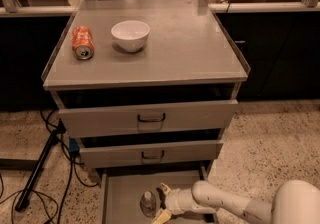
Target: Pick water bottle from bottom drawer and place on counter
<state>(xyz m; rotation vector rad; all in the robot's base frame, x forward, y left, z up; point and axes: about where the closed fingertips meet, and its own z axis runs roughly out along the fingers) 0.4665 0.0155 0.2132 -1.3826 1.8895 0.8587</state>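
The water bottle [148, 203], small and clear with a white cap, stands upright in the open bottom drawer [118, 197] at the lower edge of the camera view. My gripper [160, 203] reaches in from the right at the bottle's height. It is open, with one tan fingertip behind the bottle's right side and the other in front of it. The bottle sits right at the mouth of the fingers. The counter [180, 48] is the grey cabinet top above the drawers.
An orange soda can [82, 43] lies on the counter's left side and a white bowl [130, 35] stands next to it. Two shallower drawers [150, 117] jut out above the bottom one. Black cables and a stand leg [37, 168] run along the floor at left.
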